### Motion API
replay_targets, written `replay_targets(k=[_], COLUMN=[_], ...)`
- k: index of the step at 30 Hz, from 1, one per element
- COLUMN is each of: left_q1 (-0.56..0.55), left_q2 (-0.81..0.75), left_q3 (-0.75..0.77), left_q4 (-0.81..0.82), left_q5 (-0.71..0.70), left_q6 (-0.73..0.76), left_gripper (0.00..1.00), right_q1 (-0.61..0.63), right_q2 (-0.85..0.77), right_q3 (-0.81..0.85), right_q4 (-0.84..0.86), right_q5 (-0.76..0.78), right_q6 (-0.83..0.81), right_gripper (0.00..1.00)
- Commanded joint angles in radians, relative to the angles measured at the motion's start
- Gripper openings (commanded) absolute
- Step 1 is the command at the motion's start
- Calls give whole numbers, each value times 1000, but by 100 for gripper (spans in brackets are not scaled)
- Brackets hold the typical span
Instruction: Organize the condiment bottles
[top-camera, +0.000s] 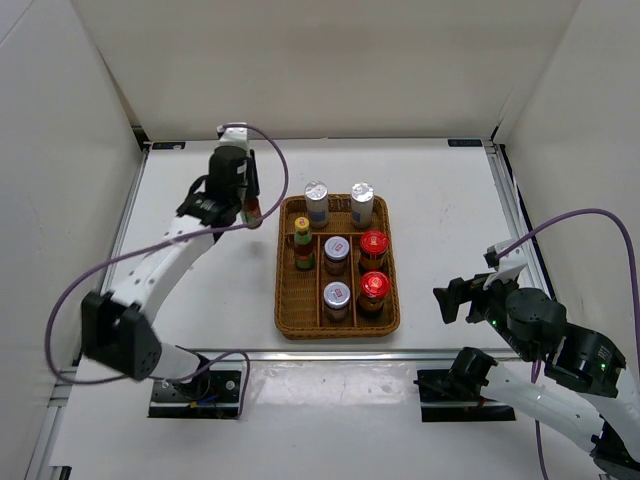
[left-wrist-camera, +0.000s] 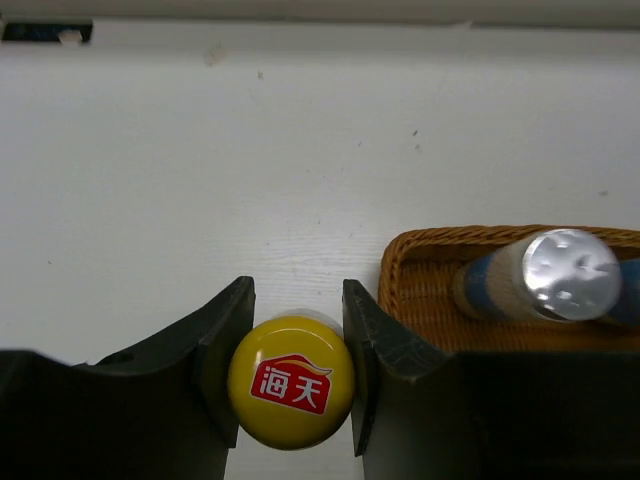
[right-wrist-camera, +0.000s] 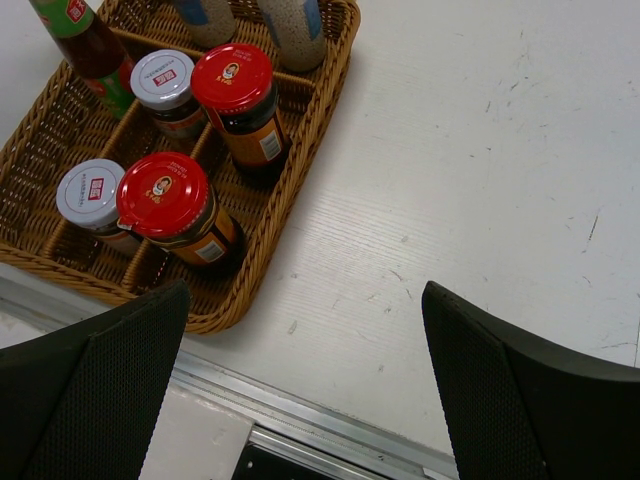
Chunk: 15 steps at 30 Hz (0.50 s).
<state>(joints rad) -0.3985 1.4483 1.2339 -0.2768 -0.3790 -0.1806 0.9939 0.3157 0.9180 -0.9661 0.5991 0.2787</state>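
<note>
My left gripper (top-camera: 247, 198) is shut on a slim yellow-capped bottle (top-camera: 252, 211) just left of the wicker tray (top-camera: 285, 300). In the left wrist view the yellow cap (left-wrist-camera: 291, 382) sits between both fingers (left-wrist-camera: 232, 330). The tray holds the other yellow-capped bottle (top-camera: 302, 243), two white shakers (top-camera: 317, 203) (top-camera: 361, 203), two silver-lidded jars (top-camera: 336, 254) (top-camera: 336, 299) and two red-lidded jars (top-camera: 373, 247) (top-camera: 373, 291). My right gripper (top-camera: 468, 297) is open and empty, to the right of the tray; its view (right-wrist-camera: 310, 400) shows the tray's near right corner (right-wrist-camera: 262, 250).
The tray's front left compartment, in front of the standing bottle, has no bottle in it. Metal rails (top-camera: 510, 210) edge the table, and white walls enclose it. The table's aluminium front edge (right-wrist-camera: 330, 420) lies under the right gripper.
</note>
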Motion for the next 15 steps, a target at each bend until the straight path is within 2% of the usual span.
replay_targets(k=[1,4,10,15], left_q1=[-49,-118,-258,-344], left_q2=[-251,-373,-623,-684], left_q3=[98,64,-148,-289], left_q4=[-39,-105,-125,-72], left_q5=[43,65,101,164], left_q6=[46,46,-57,-68], left_gripper=[12,12,12,12], right_q1=[-5,-5,-5,-5], right_q2=[8,8,8,17], right_q3=[-7,-7,-7,-7], right_q4=[40,40,40,40], right_q5=[7,7,7,-2], right_q6=[-16,-16,-16,-16], right_gripper=[100,100,100,100])
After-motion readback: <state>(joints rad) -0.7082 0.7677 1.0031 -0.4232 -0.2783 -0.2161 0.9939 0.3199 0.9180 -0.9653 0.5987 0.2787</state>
